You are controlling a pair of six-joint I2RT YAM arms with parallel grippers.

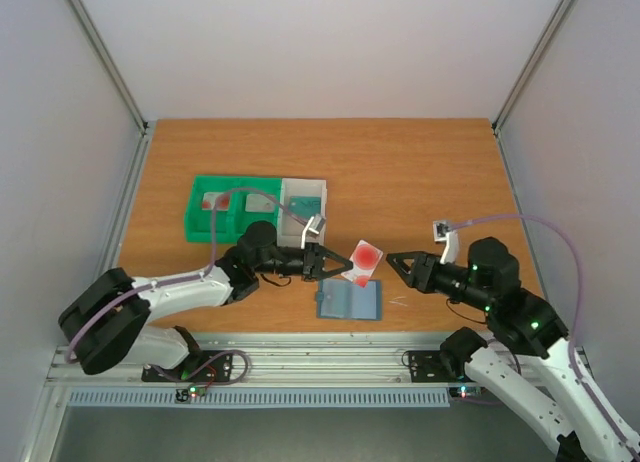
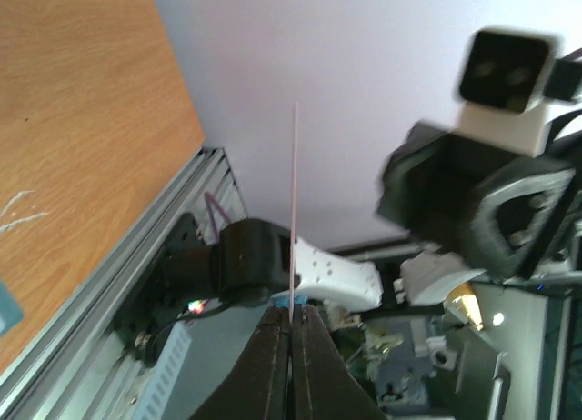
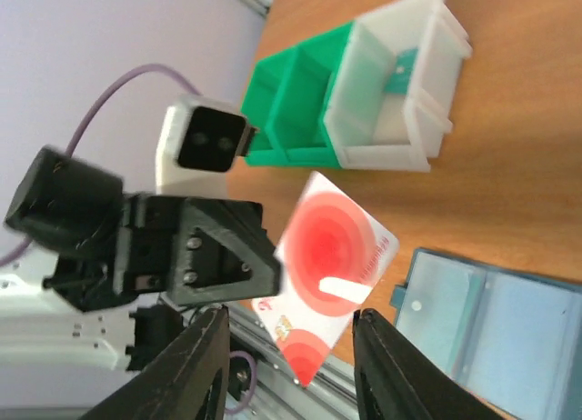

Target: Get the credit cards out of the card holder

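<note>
While the left gripper (image 1: 334,266) pinches the red-marked credit card (image 1: 367,259) at centre frame, the right gripper (image 1: 394,263) stands parted just right of it; the card holder (image 1: 349,302) lies open below.

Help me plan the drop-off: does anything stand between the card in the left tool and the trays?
Nothing visible does. The left tool pinches the card; only bare table and that arm's own wrist lie toward the green tray and white tray. The right tool stands open opposite.

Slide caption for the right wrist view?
Left gripper pinches a red-marked credit card near the open card holder; right gripper open in front of it.
</note>
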